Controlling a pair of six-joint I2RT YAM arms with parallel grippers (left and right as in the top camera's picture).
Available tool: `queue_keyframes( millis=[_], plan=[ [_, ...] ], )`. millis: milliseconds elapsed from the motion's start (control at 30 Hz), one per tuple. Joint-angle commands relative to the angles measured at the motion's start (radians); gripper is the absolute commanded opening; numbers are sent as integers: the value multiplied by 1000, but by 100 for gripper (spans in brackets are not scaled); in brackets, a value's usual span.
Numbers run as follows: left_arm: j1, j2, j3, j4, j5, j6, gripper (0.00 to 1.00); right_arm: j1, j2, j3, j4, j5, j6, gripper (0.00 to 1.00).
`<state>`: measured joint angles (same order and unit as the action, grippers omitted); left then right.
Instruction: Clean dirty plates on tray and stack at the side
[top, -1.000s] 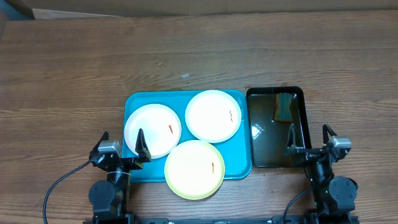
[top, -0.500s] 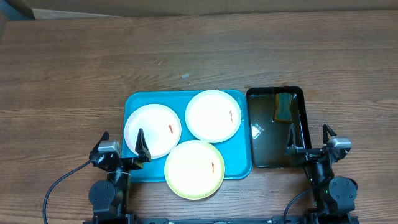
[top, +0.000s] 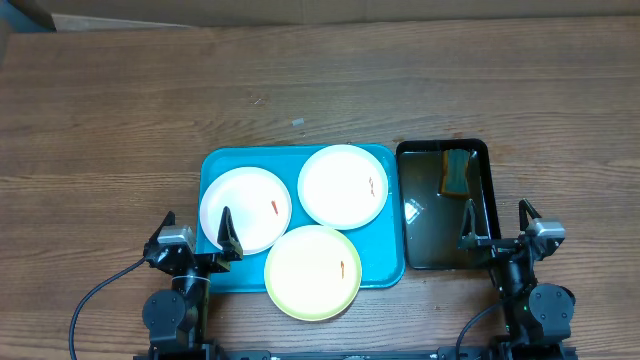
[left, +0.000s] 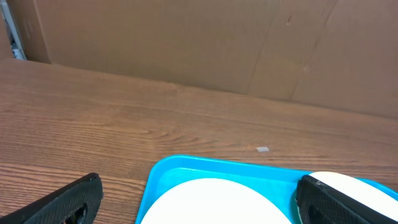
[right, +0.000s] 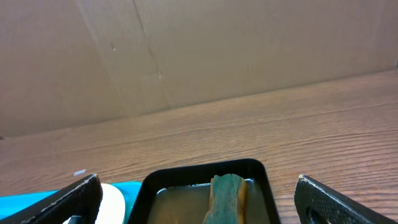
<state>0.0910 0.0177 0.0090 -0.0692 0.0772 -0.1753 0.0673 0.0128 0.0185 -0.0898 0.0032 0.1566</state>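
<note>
Left claw (top: 196, 214) raised at the near edge of the bench (top: 140, 100), fingers spread wide, nothing between them. Right claw (top: 493, 216) the same: wide open, empty, well off to the other side. Just ahead of the left claw lies a white plate (top: 246, 208), its far rim sitting between the two fingers in the wrist view, with a small orange-red smear right of centre. To that claw's right, and nearest the robot, sits the pale yellow plate (top: 312, 272), also smeared. It overhangs the near rim of the turquoise tray (top: 215, 160) and slightly overlaps the plate beside it. Farther ahead and to the right, a second white plate (top: 343, 186) rests inside the tray's far right corner, with a smear near its right edge. All three are on the tray, none stacked aside. Straight ahead of the right claw is a black tray (top: 442, 146), touching or just beside the turquoise one, holding brownish liquid — a sponge (top: 457, 172) lies at its far end. Beyond everything, bare wood, then a cardboard wall (left: 186, 37).
</note>
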Motion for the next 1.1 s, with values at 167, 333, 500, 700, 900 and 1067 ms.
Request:
queue_keyframes(
  millis=[167,333,500,700,900,1067],
  plan=[
    [-9,-6,-4,-3,-9,22,100,6,-8,-11,5,-5,-3,100],
    [-9,-6,-4,-3,-9,22,100,6,-8,-11,5,-5,-4,100],
    [-9,-6,-4,-3,-10,22,100,6,-8,-11,5,-5,-3,100],
    [-9,-6,-4,-3,-9,22,100,6,-8,-11,5,-5,-3,100],
    [-9,-6,-4,2,16,7,100,6,-8,-11,5,-5,-3,100],
    [-8,-6,-4,10,7,4,100,6,-8,-11,5,-5,-4,100]
  ],
)
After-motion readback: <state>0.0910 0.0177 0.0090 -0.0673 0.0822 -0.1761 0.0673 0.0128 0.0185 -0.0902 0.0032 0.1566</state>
